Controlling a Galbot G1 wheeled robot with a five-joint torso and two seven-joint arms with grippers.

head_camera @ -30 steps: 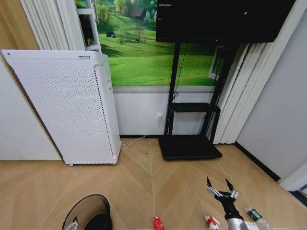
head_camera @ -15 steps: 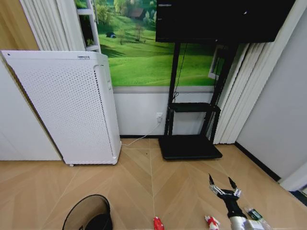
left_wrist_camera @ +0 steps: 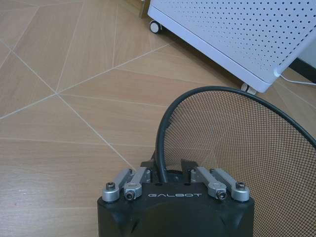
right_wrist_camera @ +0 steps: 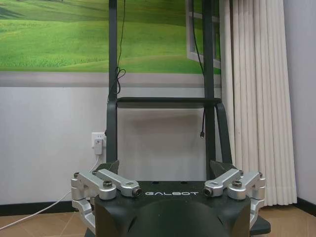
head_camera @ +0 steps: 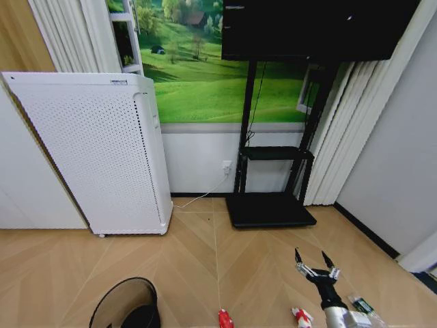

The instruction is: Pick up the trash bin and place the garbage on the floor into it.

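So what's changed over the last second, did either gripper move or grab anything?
Mainly the left gripper moved. The right gripper, open and empty, drifted slightly toward the black stand and back again. The left gripper came down and is closing on the trash bin rim. The can, packet and bottle lie untouched on the floor.
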